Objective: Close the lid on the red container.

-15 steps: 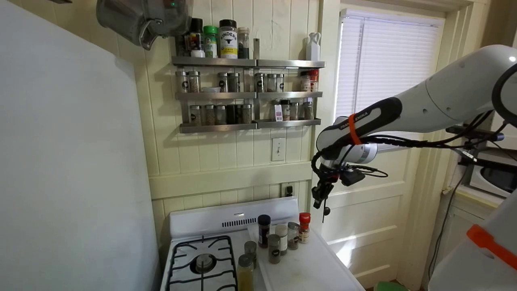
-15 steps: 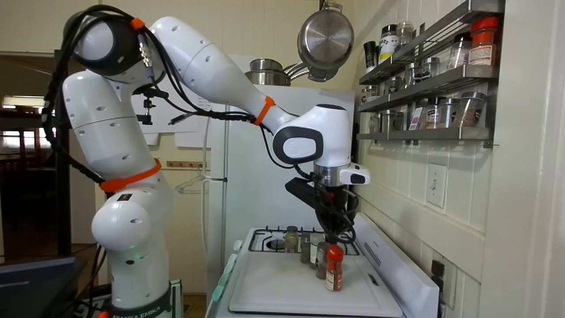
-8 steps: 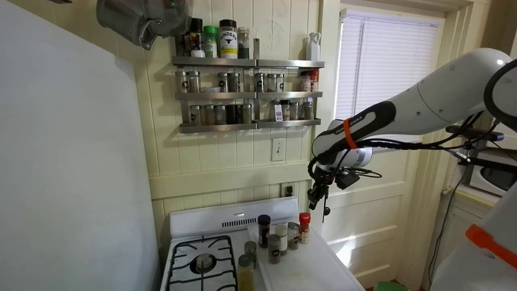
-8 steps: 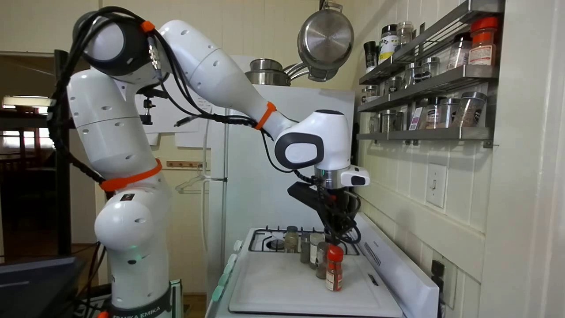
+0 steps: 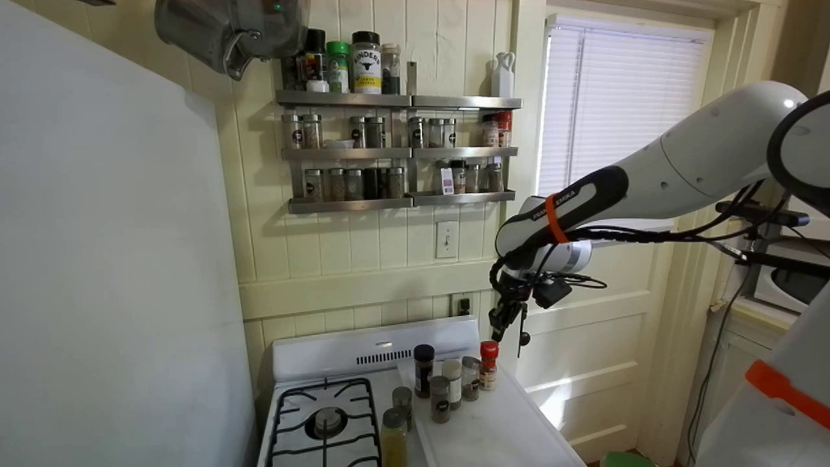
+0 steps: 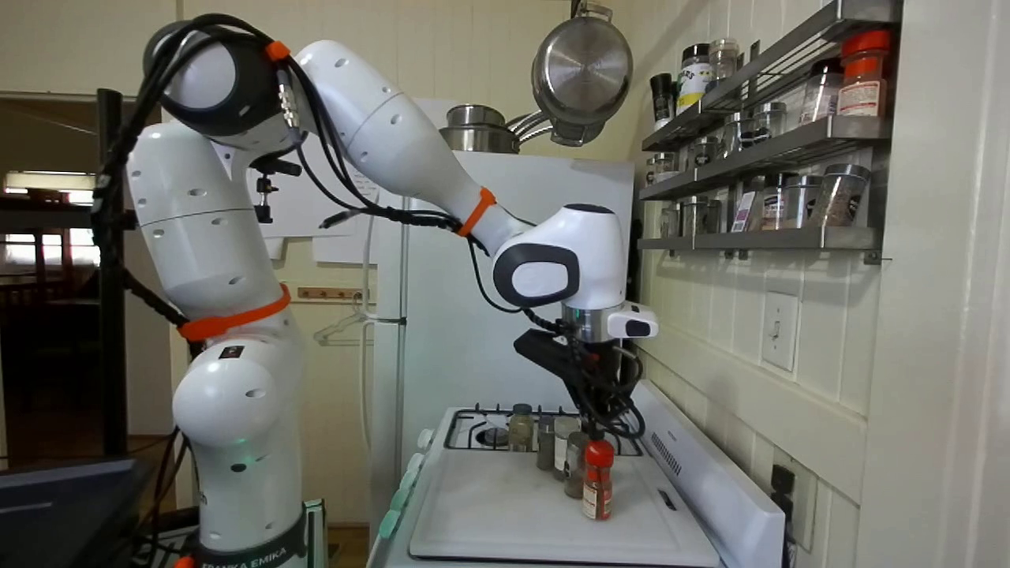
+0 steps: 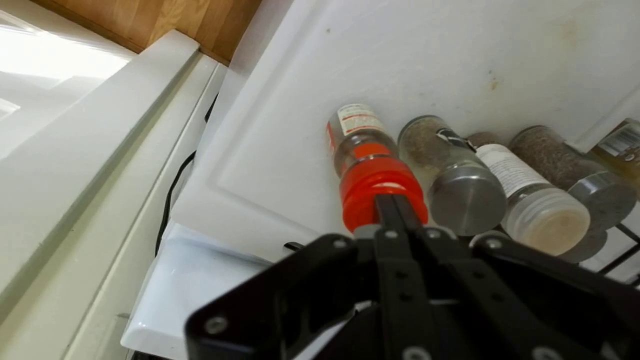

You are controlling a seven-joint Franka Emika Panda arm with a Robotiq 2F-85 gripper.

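Claw (image 7: 393,197), black, one: fingertips (image 7: 385,212) pressed together, nothing between them, aimed downward. Change within the last second: position lower and nearer the red container (image 6: 597,483); the arm (image 6: 394,130) dips in both exterior views, the fingertips remain together, and the red container keeps its place. Bearing on the task, by judgement: final approach, with the paired fingertips probably serving as a pusher to press the lid (image 7: 367,180) down; closing not yet established.

Red container, small, upright: on the white surface (image 6: 505,513), at the end of a loose group of spice bottles (image 5: 440,399), directly ahead of the fingertips in the wrist view.

Grey-lidded jar (image 7: 467,200): just beside the red container; touching or apart, cannot tell. Judged liable to a knock if the claw slides sideways.

Hard to make out:
Lid, raised or closed: cannot tell; the fingertips cover part of it in the wrist view.
Contact between fingertips and lid: unclear. In an exterior view the fingertips (image 5: 497,333) show just over the lid; in an exterior view the lid (image 6: 600,454) meets their dark outline, and their ends are lost behind it.
Label (image 7: 359,119): print too small to read.
Bottle (image 7: 620,157) at the wrist view's right edge: cut off.
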